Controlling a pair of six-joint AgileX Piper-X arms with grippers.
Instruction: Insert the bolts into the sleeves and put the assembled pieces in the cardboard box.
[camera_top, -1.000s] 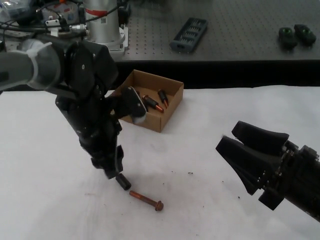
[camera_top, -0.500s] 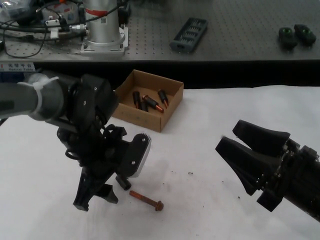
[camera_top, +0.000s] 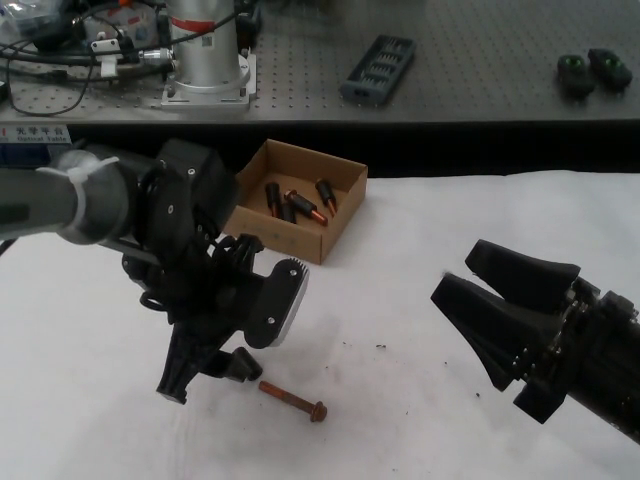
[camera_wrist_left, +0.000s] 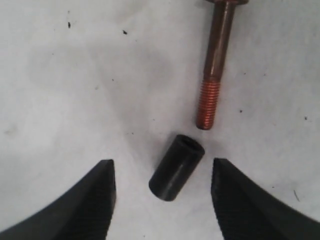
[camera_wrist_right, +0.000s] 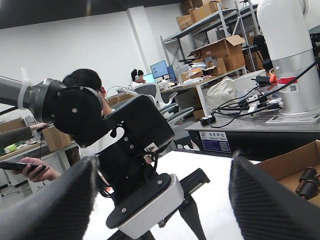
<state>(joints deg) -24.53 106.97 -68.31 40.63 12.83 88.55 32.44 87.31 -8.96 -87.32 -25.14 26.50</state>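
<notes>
— How is the left gripper (camera_wrist_left: 161, 165) set?

— It is held wide, low over the bench. In the left wrist view the black sleeve (camera_wrist_left: 177, 167) is seen lying between the ribbed fingers (camera_wrist_left: 97, 205), touched by neither. Its open end is turned toward the threaded tip of the copper bolt (camera_wrist_left: 215, 75), which is laid just beside it, with a small gap kept.

— Is that made out from the high view?

— Hardly. There the left gripper (camera_top: 205, 378) is seen from behind and the sleeve cannot be told apart from the dark fingers. The bolt (camera_top: 292, 399) is shown whole, though, flanged head included.

— And the right gripper (camera_top: 452, 277)?

— It is spread wide with nothing held, and kept well apart from the bolt. Through the right gripper (camera_wrist_right: 164, 159) the left arm is viewed side-on.

— What is shown of the cardboard box (camera_top: 290, 242)?

— Assembled pieces (camera_top: 300, 205) are seen inside it. It is placed farther back than the left arm; a corner of the box (camera_wrist_right: 292, 162) is caught by the right wrist view.

— The surface and the room?

— The bench is covered by a white sheet (camera_top: 400, 330). Behind it a dark perforated table (camera_top: 480, 60) is set with a silver column base (camera_top: 205, 50) and a black rack (camera_top: 378, 68). Shelves (camera_wrist_right: 220, 30) stacked with cartons are seen in the right wrist view.
</notes>
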